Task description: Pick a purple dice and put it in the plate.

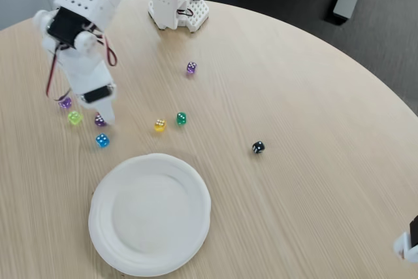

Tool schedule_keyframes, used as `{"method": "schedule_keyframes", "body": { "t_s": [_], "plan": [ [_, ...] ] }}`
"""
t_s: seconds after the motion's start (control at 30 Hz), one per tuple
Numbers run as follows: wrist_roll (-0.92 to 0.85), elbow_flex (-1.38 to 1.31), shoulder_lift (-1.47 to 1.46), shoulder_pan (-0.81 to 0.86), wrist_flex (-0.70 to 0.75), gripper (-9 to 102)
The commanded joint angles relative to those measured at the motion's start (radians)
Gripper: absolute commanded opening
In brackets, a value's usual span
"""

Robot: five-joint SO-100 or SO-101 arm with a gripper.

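Note:
My white gripper (pixel 102 117) points down at the table on the left in the fixed view. A purple dice (pixel 99 121) sits right at the tip of its one visible finger (pixel 108 112), partly covered by it. The other finger is hidden, so I cannot tell whether the jaws are around the dice. A second purple dice (pixel 64 102) lies just left of the gripper body, and a third (pixel 191 67) lies farther right toward the arm's base. The white plate (pixel 104 227) rests near the front edge, below the gripper, with nothing in it.
A lime dice (pixel 74 117) and a blue dice (pixel 102 140) lie close to the gripper. A yellow dice (pixel 160 125), a green dice (pixel 181 118) and a black dice (pixel 258 147) sit to the right. The arm's base (pixel 176 4) stands at the table's far edge.

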Motion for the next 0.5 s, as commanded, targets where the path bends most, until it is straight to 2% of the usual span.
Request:
{"method": "schedule_keyframes", "body": {
  "t_s": [0.0, 0.27, 0.47],
  "plan": [
    [-0.020, -0.005, 0.008, 0.029, 0.003, 19],
    [-0.038, -0.005, 0.006, 0.064, 0.003, 19],
    [0.046, -0.005, 0.006, 0.049, 0.006, 19]
  ]
}}
